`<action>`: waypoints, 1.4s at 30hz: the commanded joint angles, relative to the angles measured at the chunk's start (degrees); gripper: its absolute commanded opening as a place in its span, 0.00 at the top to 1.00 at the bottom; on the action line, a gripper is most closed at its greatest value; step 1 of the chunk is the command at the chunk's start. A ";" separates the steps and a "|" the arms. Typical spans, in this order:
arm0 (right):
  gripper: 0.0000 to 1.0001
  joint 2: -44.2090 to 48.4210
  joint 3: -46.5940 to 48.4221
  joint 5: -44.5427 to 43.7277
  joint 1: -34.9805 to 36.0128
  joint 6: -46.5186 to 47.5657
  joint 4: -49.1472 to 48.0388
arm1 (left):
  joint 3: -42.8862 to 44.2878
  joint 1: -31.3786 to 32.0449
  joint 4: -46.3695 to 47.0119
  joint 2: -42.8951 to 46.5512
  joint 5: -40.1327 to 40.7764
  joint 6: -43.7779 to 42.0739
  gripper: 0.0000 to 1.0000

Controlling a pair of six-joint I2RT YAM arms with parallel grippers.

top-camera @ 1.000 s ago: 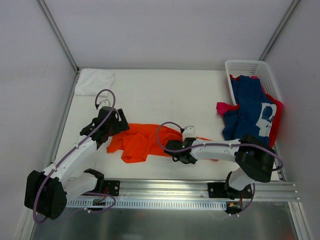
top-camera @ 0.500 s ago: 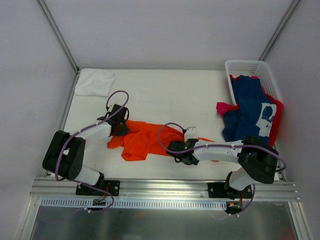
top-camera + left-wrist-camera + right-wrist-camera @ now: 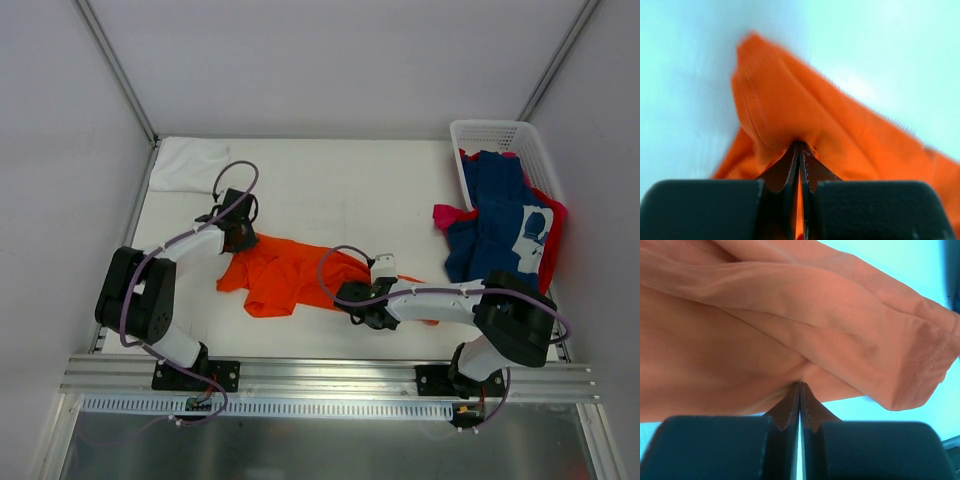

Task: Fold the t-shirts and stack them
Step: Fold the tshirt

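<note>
Crumpled shirt (image 3: 280, 280) centre, folded shirt (image 3: 188, 163) far-left, basket (image 3: 490, 132) far-right (holding shirts (image 3: 497, 215))

1. Free in the far middle of the table (image 3: 340, 180), between white shirt (image 3: 188, 163) and basket (image 3: 497, 134).
2. Blocked at far right by basket, with navy shirt (image 3: 495, 215) and pink shirt (image 3: 447, 214) spilling over its left rim onto the table.
3. Blocked in the centre by orange shirt (image 3: 280, 280), crumpled, with left gripper (image 3: 240, 236) clamped on its left end and right gripper (image 3: 358, 303) on its right part.
4. Barred at near right by right arm (image 3: 440, 295), low across the table toward the shirt.
5. Barred along the left side by left arm (image 3: 185, 246).
6. Free, but narrow, between orange shirt and rail (image 3: 330, 373).
7. Closed in by walls (image 3: 60, 150) at left, right and back.
</note>
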State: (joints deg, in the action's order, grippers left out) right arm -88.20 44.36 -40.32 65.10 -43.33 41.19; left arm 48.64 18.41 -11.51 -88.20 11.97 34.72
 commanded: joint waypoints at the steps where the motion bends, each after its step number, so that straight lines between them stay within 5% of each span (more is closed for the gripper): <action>1: 0.99 -0.65 1.52 -1.17 -0.15 0.18 0.03 | 7.94 -4.08 -0.62 -5.72 0.26 -3.69 1.00; 10: 0.99 2.07 2.40 -1.34 -0.24 1.85 2.66 | 35.97 -7.69 -1.50 -30.43 -15.89 -3.61 1.00; 17: 0.99 5.32 3.01 -2.84 -0.50 2.64 5.83 | 74.17 -8.83 -4.74 -51.34 -29.62 -1.42 0.91; 19: 1.00 5.32 3.54 -2.84 -0.59 2.55 6.62 | 89.59 -9.53 -4.67 -59.42 -31.21 0.25 0.74; 20: 0.99 5.24 3.72 -2.84 -0.50 2.46 6.97 | 95.44 -9.80 -4.14 -65.20 -30.34 0.52 0.23; 21: 0.99 4.89 4.24 -2.93 -0.50 2.11 7.41 | 102.72 -10.41 -3.09 -67.34 -29.90 2.00 0.01; 23: 0.99 4.62 4.77 -2.40 -0.50 1.24 8.90 | 101.93 -11.90 8.38 -67.98 -36.20 5.60 0.01; 25: 0.99 4.71 4.77 -2.05 -0.15 0.53 9.26 | 91.58 -13.93 19.63 -64.31 -40.43 12.72 0.01; 29: 0.99 4.45 4.86 -1.52 -0.06 0.70 7.59 | 75.05 -14.20 35.83 -47.64 -43.34 15.12 0.01; 39: 0.99 -1.79 15.22 -3.37 -4.43 12.90 2.15 | 43.17 -12.62 34.45 -21.24 -47.04 10.04 0.01; 42: 0.99 -2.32 16.20 7.38 -12.06 22.04 -9.15 | 33.15 -11.65 33.57 -17.27 -43.35 9.83 0.01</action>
State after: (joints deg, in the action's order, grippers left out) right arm -90.15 58.22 -39.97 59.72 -30.68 41.10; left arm 91.18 5.98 21.65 -107.15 -32.45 46.65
